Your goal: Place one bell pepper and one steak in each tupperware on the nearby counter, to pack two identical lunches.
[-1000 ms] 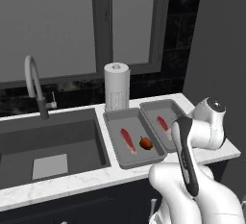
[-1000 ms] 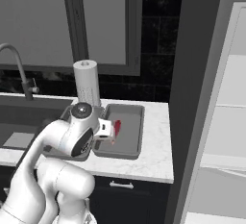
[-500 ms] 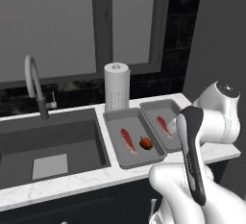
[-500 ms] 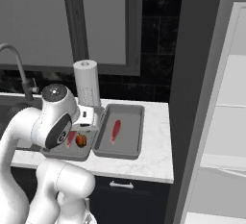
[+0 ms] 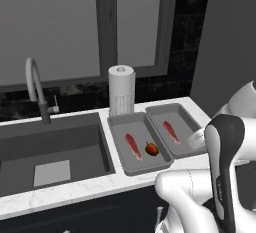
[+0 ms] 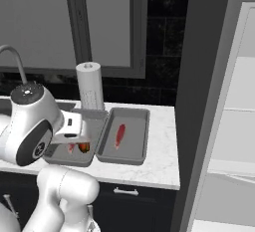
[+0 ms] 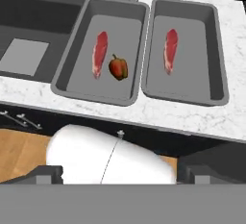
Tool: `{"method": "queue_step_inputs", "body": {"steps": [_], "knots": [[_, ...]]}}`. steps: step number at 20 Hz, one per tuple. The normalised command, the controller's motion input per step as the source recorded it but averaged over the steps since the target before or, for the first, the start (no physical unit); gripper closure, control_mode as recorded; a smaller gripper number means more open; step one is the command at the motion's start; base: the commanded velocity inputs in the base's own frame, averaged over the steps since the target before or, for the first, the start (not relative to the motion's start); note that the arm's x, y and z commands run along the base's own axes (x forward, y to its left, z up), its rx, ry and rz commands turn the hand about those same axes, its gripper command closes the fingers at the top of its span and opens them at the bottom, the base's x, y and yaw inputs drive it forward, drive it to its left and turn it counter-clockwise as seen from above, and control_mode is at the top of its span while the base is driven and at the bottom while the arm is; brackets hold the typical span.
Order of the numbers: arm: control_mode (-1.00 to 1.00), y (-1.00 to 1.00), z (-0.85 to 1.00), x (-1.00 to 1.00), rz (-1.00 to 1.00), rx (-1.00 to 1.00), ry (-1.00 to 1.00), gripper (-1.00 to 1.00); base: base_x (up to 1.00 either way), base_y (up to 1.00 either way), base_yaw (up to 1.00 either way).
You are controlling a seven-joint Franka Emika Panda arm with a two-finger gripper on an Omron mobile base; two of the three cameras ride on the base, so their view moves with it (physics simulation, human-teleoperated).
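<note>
You have two grey tupperware trays side by side on the white marbled table [image 7: 158, 117], their long rims touching or nearly so. The left tupperware [image 7: 71, 76], the one next to the sink, holds a steak [image 7: 99, 54] lying lengthwise and a bell pepper [image 7: 118, 68] just beside it, towards the neighbouring tray. The right tupperware [image 7: 217, 81] holds only a second steak [image 7: 170, 51], lying along its middle.

Behind the left tray, right at its far rim, stands an upright paper towel roll [image 5: 121, 90]. The sunken dark sink [image 5: 75, 142] sits directly to the left of the trays, with a pale square plate on its floor and a curved faucet [image 5: 35, 84] behind it. A window runs along the back wall. Black cabinets with silver handles sit under the table's front edge.

Nothing stands over the trays; you look down into both from above. Your gripper [image 7: 120, 177] hangs high, out in front of the table edge, with its fingers [image 7: 45, 175] spread wide apart, holding nothing and touching nothing.
</note>
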Motion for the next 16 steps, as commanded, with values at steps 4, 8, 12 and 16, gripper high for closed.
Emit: {"method": "queue_step_inputs", "body": {"steps": [4,8,12,16], "knots": [[1.00,0.00,0.00,0.00,0.00,0.00,0.00,-1.00,-1.00,0.19,0.00],[1.00,0.00,0.00,0.00,0.00,0.00,0.00,-1.00,-1.00,-0.05,-0.06],[1.00,0.00,0.00,0.00,0.00,0.00,0.00,-1.00,-0.96,-0.50,-0.13],[1.00,0.00,0.00,0.00,0.00,0.00,0.00,-1.00,-0.75,-0.69,-0.13]]}}
